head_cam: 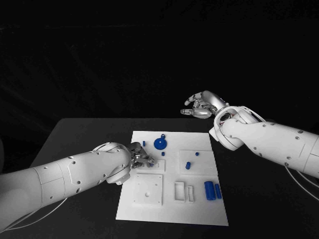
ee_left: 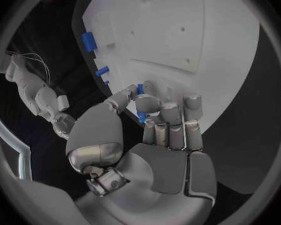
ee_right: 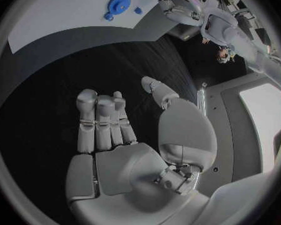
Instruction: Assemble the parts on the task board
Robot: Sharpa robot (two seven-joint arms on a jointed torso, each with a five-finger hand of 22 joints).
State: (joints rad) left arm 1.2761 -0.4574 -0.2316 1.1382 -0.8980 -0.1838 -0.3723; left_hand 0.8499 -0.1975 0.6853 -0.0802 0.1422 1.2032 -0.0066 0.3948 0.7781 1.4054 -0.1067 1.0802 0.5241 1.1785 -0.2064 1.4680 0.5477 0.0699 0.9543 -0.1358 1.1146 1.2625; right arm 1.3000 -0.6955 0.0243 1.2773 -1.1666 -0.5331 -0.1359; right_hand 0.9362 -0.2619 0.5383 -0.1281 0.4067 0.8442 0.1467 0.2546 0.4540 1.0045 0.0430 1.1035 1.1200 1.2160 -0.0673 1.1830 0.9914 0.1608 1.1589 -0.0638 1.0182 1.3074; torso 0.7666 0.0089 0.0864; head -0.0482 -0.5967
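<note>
The white task board (head_cam: 172, 206) lies in the middle of the black table. On it are a round blue part (head_cam: 160, 143), a few small blue pegs (head_cam: 188, 165) and two blue cylinders (head_cam: 213, 190) near its right edge. My left hand (head_cam: 140, 158) is low over the board's left middle. In the left wrist view its fingers (ee_left: 168, 117) and thumb are still part open around a small blue peg (ee_left: 141, 116). My right hand (head_cam: 201, 105) hangs in the air beyond the board's far right corner, holding nothing, fingers (ee_right: 103, 120) and thumb apart.
Raised white blocks (head_cam: 149, 189) with holes and slots (head_cam: 180, 190) stand on the board's near half. The board's edge with two blue parts (ee_left: 87, 41) shows in the left wrist view. Bare black table (head_cam: 80, 139) lies on both sides of the board.
</note>
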